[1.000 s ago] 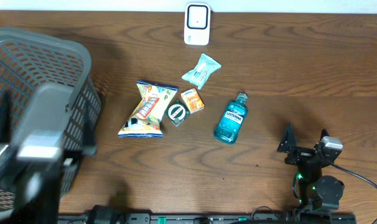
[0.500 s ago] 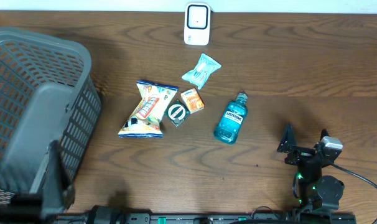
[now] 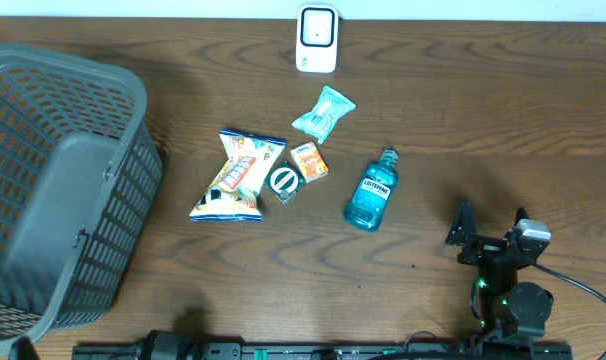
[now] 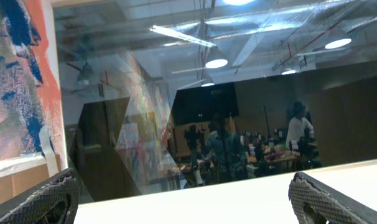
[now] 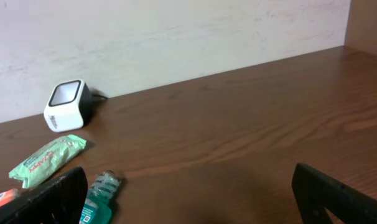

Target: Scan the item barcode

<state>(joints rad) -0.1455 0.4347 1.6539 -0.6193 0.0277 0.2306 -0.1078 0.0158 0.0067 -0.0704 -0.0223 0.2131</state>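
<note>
Nearest, at the near right of the bench (image 3: 543, 120), the right arm (image 3: 503, 262) sits low with the right jaws spread as wide as they go and nothing between them; the left jaws show only in their own wrist view, which looks up at a room rather than the bench, and they are likewise wide apart and empty; just beyond the right arm and a little to the left, the mouthwash bottle (image 3: 371, 192) lies on its side, cap pointing far, apart from everything else; it seems the likeliest item to scan, though the task names none; it should be stiff, smooth and weighty with liquid, apt to roll or slip, so a hold across the body below the shoulder looks safest; no barcode shows on it; left of it lie a snack bag (image 3: 238, 177), a small dark packet (image 3: 283, 181) tight beside it and an orange box (image 3: 309, 160), all probably light, the bag soft and crinkly; farther, a teal sachet (image 3: 323, 111); at the far edge stands the white scanner (image 3: 316, 38); a grey basket (image 3: 43, 180) fills the left side.
</note>
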